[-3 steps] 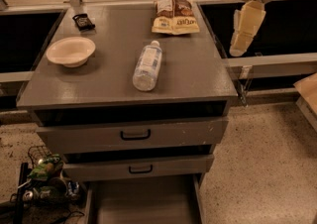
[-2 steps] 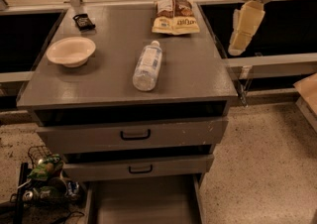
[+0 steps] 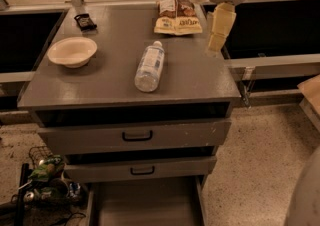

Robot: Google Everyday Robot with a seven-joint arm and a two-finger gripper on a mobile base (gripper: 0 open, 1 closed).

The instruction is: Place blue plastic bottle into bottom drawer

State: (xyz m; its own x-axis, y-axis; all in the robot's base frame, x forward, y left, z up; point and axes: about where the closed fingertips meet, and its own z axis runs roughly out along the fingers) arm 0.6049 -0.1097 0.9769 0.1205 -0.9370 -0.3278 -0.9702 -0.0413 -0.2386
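Note:
The blue plastic bottle (image 3: 150,66) lies on its side in the middle of the grey cabinet top (image 3: 115,82), white cap pointing to the back. The bottom drawer (image 3: 145,205) is pulled out at the foot of the cabinet, and its flat grey floor shows nothing in it. My gripper (image 3: 219,40) hangs cream-coloured above the right edge of the cabinet top, to the right of the bottle and apart from it, holding nothing that I can see.
A pale bowl (image 3: 72,51) sits at the left of the top. Snack bags (image 3: 177,17) lie at the back and a small black object (image 3: 85,21) at the back left. The two upper drawers (image 3: 135,137) are shut. A wire basket of clutter (image 3: 45,180) stands on the floor at the left.
My gripper has moved left, from beside the cabinet to over its right edge. The bottle and the drawers have not moved.

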